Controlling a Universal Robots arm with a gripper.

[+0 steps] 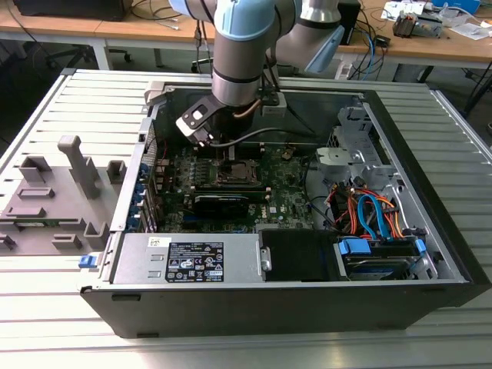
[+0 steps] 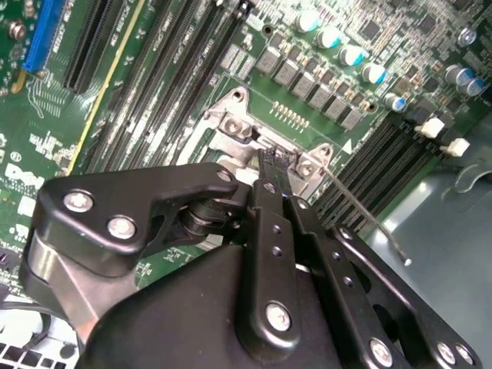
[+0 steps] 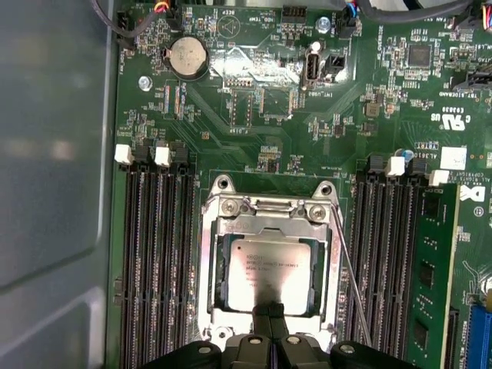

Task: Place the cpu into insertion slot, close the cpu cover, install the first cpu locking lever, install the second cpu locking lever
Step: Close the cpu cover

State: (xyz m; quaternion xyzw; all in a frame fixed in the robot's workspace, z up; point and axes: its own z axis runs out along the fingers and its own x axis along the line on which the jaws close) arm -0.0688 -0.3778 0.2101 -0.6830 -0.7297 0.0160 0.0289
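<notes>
The cpu (image 3: pixel 269 269), with its silvery-grey top, lies flat in the insertion slot (image 3: pixel 209 261) on the green board. The cpu cover (image 3: pixel 269 223) is folded down around it, the chip showing through its window. One thin locking lever (image 3: pixel 350 269) angles away from the socket over the memory slots; it is the same wire lever (image 2: pixel 361 215) in the second wrist view. My gripper (image 3: pixel 269 314) is shut with nothing between its black fingers, its tips at the cover's edge. The second wrist view has the gripper (image 2: pixel 269 161) at the socket's hinge bracket (image 2: pixel 234 127). In the exterior view the gripper (image 1: pixel 228 156) hangs over the socket (image 1: pixel 237 174).
Black memory slots (image 3: pixel 157 261) flank the socket on both sides. A black graphics card (image 1: pixel 221 201) sits in front of it, with the power supply (image 1: pixel 184 257) beyond. Cables (image 1: pixel 369 211) and a drive cage fill the case's right. A grey fixture (image 1: pixel 54 192) lies outside.
</notes>
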